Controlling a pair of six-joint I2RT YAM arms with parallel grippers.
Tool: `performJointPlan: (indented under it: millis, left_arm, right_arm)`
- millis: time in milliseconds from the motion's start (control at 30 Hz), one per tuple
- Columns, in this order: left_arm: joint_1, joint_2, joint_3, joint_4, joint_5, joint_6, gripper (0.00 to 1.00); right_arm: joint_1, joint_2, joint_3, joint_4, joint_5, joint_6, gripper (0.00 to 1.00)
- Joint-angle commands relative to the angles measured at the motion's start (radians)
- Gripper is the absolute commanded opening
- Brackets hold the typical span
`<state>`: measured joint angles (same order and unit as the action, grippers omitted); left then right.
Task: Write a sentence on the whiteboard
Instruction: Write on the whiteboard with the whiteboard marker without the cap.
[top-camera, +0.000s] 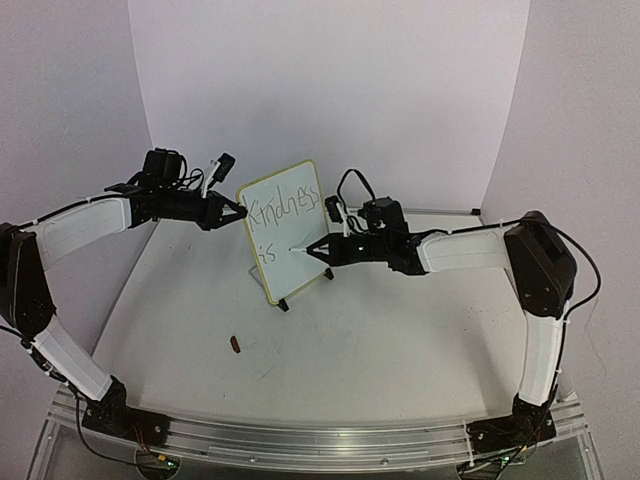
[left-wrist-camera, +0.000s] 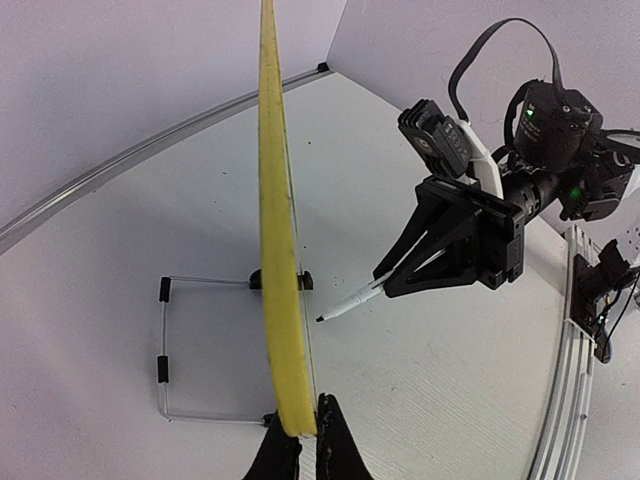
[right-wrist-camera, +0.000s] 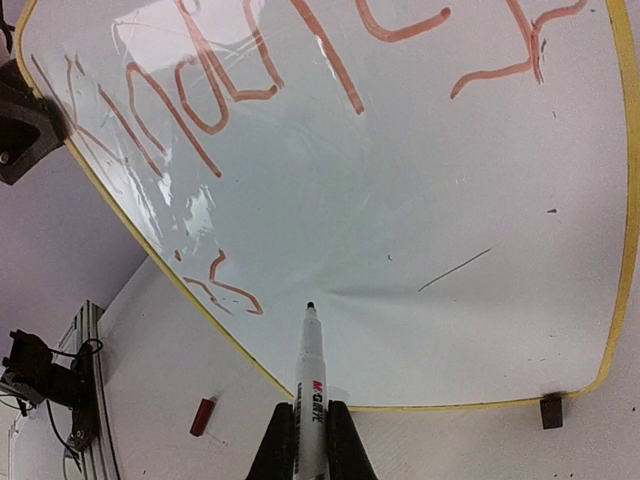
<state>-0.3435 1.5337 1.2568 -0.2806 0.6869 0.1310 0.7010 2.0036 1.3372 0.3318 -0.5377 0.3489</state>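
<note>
Fingers of my right gripper pinch a marker, forearm stretched level toward the whiteboard just ahead, while my left gripper clamps the board's opposite edge, elbow bent. From the left wrist, my fingers squeeze the yellow frame between them. From the right wrist, beyond my fingers, the tip meets the board just right of "is". The sentence lacks "magic", so I judge the next move needs steady strokes rightward.

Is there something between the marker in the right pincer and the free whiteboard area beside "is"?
Nothing visible. The marker in the right pincer faces bare whiteboard beside "is". The left pincer grips the board's edge, away from that area, and the small red piece lies on the table.
</note>
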Motion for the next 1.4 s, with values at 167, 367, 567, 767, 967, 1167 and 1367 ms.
performJointPlan:
  millis: [167,367,567,767,967,1167,1367]
  left_arm:
    - [-0.008,-0.003,0.009,-0.063,-0.024,0.034,0.00]
    - [-0.009,-0.001,0.010,-0.063,-0.024,0.034,0.00]
    - [-0.008,-0.001,0.010,-0.063,-0.024,0.034,0.00]
    - [-0.008,-0.003,0.010,-0.063,-0.024,0.034,0.00]
    - [-0.008,-0.004,0.010,-0.063,-0.022,0.034,0.00]
    - [-0.008,-0.003,0.012,-0.063,-0.022,0.034,0.00]
    - [-0.008,-0.001,0.012,-0.063,-0.021,0.034,0.00]
  right_arm:
    - [0.002,0.036,0.068,0.000,0.019,-0.001,0.00]
    - [0.002,0.050,0.087,0.001,0.029,0.006,0.00]
    - [0.002,0.038,0.084,0.013,0.053,0.010,0.00]
    - [0.002,0.022,0.081,0.052,0.073,0.025,0.00]
    - [0.002,0.009,0.073,0.083,0.096,0.035,0.00]
    - [0.002,0.009,0.074,0.093,0.101,0.040,0.00]
    - [0.002,0.005,0.052,0.103,0.131,0.046,0.00]
